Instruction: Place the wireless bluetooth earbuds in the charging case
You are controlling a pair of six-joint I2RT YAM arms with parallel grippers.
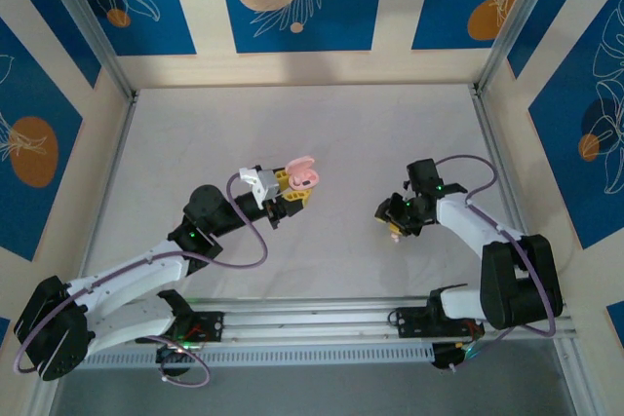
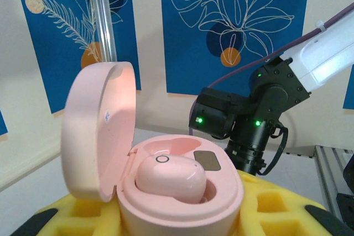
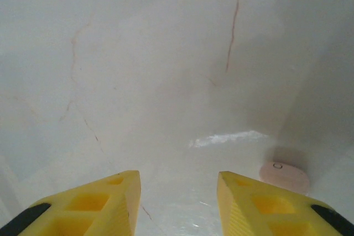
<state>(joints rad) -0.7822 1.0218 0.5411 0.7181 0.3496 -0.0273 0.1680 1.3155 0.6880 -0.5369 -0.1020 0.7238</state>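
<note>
My left gripper (image 1: 295,189) is shut on the pink charging case (image 1: 305,178) and holds it above the table with its lid (image 2: 99,128) swung open. In the left wrist view the case (image 2: 182,197) sits between the yellow fingers (image 2: 276,211). One peach-pink earbud (image 2: 170,178) lies in its near socket, and the far socket (image 2: 166,146) is empty. My right gripper (image 1: 395,224) points down at the table, and in its wrist view the gripper (image 3: 178,179) is open with nothing between the fingers. A second pink earbud (image 3: 284,176) lies on the table just right of the right finger (image 3: 260,203).
The white table (image 1: 322,124) has walls at the back and both sides. The right arm's black wrist (image 2: 243,120) hangs well to the right of the held case. A metal rail (image 1: 322,323) runs along the near edge.
</note>
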